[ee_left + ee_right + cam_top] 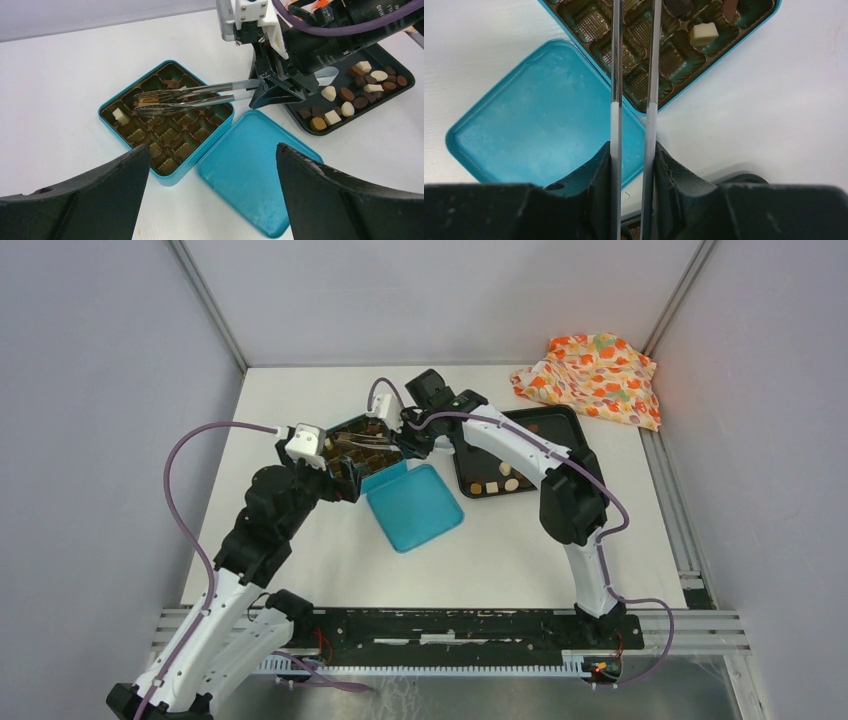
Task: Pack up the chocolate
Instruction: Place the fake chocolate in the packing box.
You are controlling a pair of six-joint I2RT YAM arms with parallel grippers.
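Note:
The chocolate (361, 93), several brown and cream pieces, lies in a black tray (560, 422) at the right. A teal box (109, 103) holds a brown cell insert with one white piece (120, 116), also in the right wrist view (703, 34). My right gripper (634, 155) is shut on metal tongs (616, 75). The tongs (195, 94) reach over the box cells, with their tips nearly together. I cannot tell whether they hold a piece. My left gripper (212, 155) is open and empty, hovering above the box's near corner and the lid.
The teal lid (413, 505) lies upside down against the box's near right side. An orange flowery cloth (592, 375) is bunched at the far right corner. The right arm (520, 450) crosses over the black tray.

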